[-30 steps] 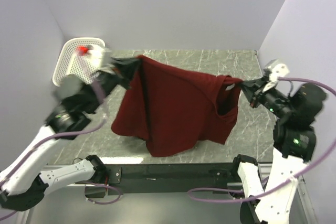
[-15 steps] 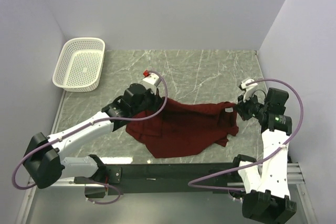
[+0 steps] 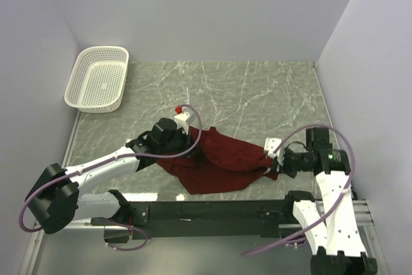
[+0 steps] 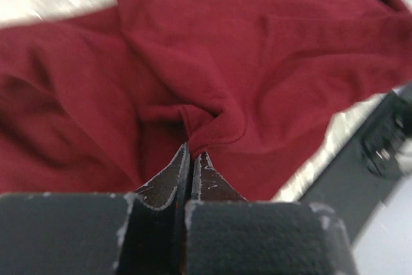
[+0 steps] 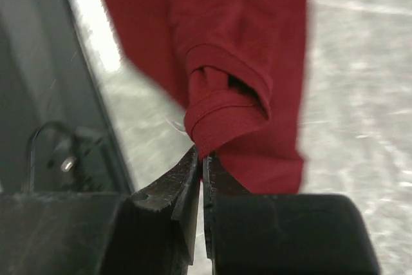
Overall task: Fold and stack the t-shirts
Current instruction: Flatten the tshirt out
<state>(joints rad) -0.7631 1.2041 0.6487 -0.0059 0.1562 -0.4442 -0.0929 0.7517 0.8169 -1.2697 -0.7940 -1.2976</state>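
jaws on both arms are clenched on cloth. in the left wrist view, the left jaws pinch a puckered fold of the maroon shirt (image 3: 215,162), with wrinkles running out from the pinch. in the right wrist view, the right jaws nip the rolled hem of what looks like a sleeve, which bunches just past their tips.

from above, the shirt is held up, rumpled, with its lower part hanging down to the grey marbled desk (image 3: 257,94). it is toward the near side, stretched between the two arms. the left jaws hold its left end and the right jaws hold its right end. one corner reaches down to the desk's near edge. no neat edge, crease or flat panel shows anywhere on the shirt.

a white mesh basket (image 3: 96,82) sits at the far left corner, well apart from the shirt.

as far as the task goes, this looks like an early stage. the shirt is gripped at two points but is not yet spread flat, and no fold has been made. there is no stack, and only this one shirt is in view. it probably needs laying out smooth first, then the folds and the stacking are all left to do.
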